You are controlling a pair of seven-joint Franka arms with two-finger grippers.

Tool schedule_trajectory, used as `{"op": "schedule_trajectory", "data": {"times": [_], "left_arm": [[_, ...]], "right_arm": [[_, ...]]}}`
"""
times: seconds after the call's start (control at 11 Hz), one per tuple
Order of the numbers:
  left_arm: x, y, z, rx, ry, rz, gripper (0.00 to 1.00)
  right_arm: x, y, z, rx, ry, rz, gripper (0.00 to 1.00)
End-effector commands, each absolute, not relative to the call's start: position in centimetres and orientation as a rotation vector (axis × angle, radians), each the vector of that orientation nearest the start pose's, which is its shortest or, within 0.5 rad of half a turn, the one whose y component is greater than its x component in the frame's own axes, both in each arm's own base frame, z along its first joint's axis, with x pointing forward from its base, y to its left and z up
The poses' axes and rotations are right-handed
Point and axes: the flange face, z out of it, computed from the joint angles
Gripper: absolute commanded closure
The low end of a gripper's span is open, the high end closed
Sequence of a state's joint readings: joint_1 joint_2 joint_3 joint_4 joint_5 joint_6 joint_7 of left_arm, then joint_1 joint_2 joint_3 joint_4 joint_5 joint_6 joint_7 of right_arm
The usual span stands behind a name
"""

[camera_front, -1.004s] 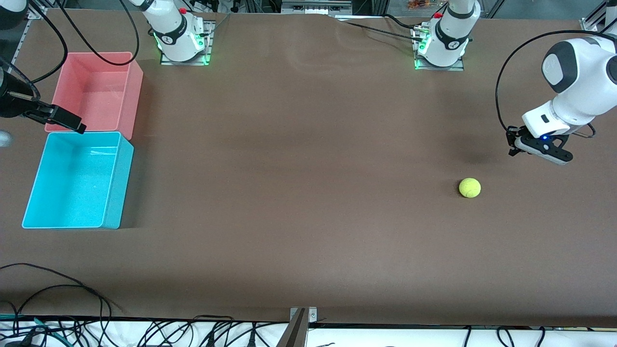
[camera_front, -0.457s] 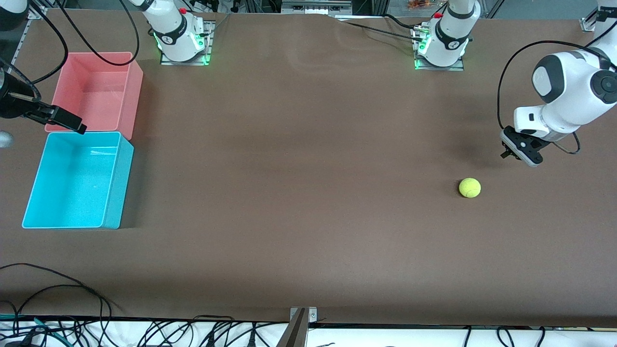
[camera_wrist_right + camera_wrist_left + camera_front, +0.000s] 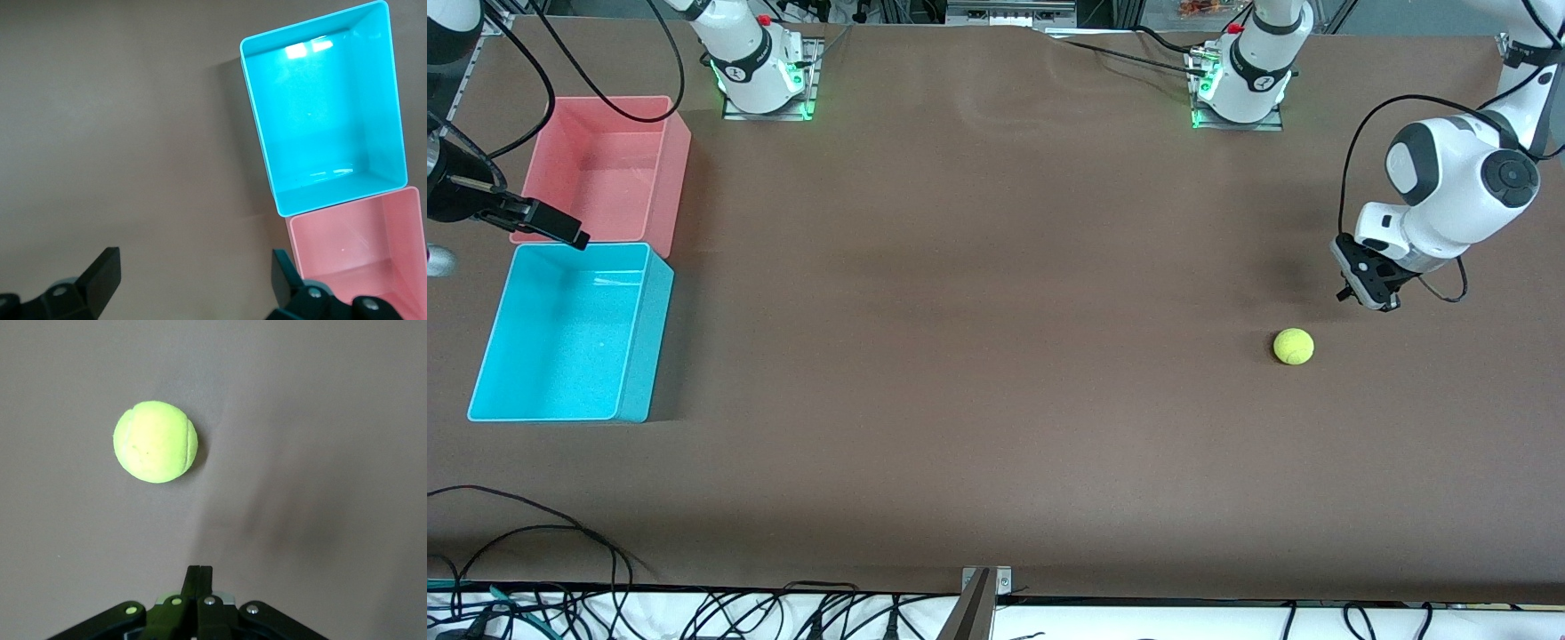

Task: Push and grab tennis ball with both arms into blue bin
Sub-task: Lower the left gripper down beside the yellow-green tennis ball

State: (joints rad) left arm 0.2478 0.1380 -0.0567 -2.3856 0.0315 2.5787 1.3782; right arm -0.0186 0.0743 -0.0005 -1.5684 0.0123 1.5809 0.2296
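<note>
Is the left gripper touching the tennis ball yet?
Apart. In the left wrist view, bare table shows between the shut left gripper and the tennis ball; the front view shows the same gap.

The tennis ball (image 3: 1293, 346) has a fuzzy, felt-like matt cover. The blue bin (image 3: 489, 356) and the pink bin (image 3: 678, 169) are smooth plastic, their inner walls glossy enough to catch light glints. The table (image 3: 996, 356) has a matt brown, faintly textured covering. The arms (image 3: 1449, 191) wear smooth, glossy white shells with black bands.
</note>
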Motion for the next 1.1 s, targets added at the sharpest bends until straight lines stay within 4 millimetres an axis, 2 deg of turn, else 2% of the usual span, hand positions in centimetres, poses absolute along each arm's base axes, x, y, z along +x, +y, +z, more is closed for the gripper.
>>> {"op": "schedule_trajectory", "data": {"times": [0.0, 0.18, 0.37, 0.73, 1.0], "left_arm": [[51.0, 9.3, 25.2, -2.416, 1.874, -0.015, 1.0], [52.6, 9.6, 24.5, -2.411, 1.868, -0.031, 1.0], [52.9, 9.6, 23.5, -2.417, 1.869, -0.036, 1.0], [55.2, 9.7, 21.4, -2.413, 1.873, -0.056, 1.0], [56.4, 8.9, 19.5, -2.407, 1.892, -0.065, 1.0]], "right_arm": [[57.4, -0.8, 58.6, -3.115, 0.404, 0.102, 0.0], [57.4, -0.8, 58.6, -3.119, 0.399, 0.101, 0.0], [57.4, -0.9, 58.6, -3.123, 0.385, 0.103, 0.0], [57.4, -0.7, 58.6, -3.126, 0.376, 0.101, 0.0], [57.4, -0.7, 58.4, -3.127, 0.369, 0.105, 0.0]]}}
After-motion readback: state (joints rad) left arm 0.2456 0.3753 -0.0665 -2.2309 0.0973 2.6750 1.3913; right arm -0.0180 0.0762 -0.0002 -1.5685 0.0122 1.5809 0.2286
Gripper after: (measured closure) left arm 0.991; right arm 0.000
